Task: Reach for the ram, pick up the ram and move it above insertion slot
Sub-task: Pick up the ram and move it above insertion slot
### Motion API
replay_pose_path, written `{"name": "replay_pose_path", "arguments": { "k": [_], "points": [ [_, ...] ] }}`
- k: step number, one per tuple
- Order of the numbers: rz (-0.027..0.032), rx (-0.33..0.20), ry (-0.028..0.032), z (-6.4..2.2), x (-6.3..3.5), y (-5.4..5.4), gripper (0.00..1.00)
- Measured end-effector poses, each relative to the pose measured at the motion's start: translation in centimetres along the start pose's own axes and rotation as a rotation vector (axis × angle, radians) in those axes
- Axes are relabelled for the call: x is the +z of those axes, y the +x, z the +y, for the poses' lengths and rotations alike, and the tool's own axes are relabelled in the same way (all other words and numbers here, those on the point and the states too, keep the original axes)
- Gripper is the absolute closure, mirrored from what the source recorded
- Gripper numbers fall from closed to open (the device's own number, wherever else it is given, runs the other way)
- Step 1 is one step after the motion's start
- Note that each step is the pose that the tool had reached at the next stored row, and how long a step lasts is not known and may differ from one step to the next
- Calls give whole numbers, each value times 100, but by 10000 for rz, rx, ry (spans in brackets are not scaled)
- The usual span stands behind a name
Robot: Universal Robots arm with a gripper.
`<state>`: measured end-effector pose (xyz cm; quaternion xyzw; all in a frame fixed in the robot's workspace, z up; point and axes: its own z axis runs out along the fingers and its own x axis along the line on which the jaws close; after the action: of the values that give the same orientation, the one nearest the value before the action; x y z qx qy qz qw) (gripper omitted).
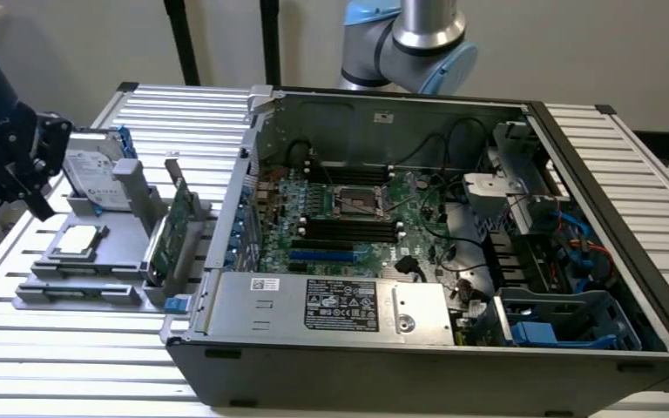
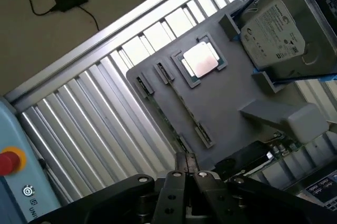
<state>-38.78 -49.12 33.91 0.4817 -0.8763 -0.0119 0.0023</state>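
End effector [image 2: 188, 169] near-shut over gray tray [image 2: 226, 103]

looks like a robotics lab / test bench to me: ur arm [image 1: 422, 35] over a slatted alu desk [image 1: 613, 148], opened pc case [image 1: 428, 366] w/ bare mobo [image 1: 358, 218], grey parts jig [image 2: 226, 113] holding hdd [image 2: 274, 29] + cpu [image 2: 200, 60], red e-stop [image 2: 6, 161] at the desk edge, plain wall [image 1: 602, 43] behind.
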Motion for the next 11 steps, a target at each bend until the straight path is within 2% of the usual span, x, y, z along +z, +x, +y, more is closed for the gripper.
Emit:
{"name": "replay_pose_path", "arguments": {
  "k": [11],
  "points": [
    [-5,-1884,44,0,12,-1,89]
  ]
}}
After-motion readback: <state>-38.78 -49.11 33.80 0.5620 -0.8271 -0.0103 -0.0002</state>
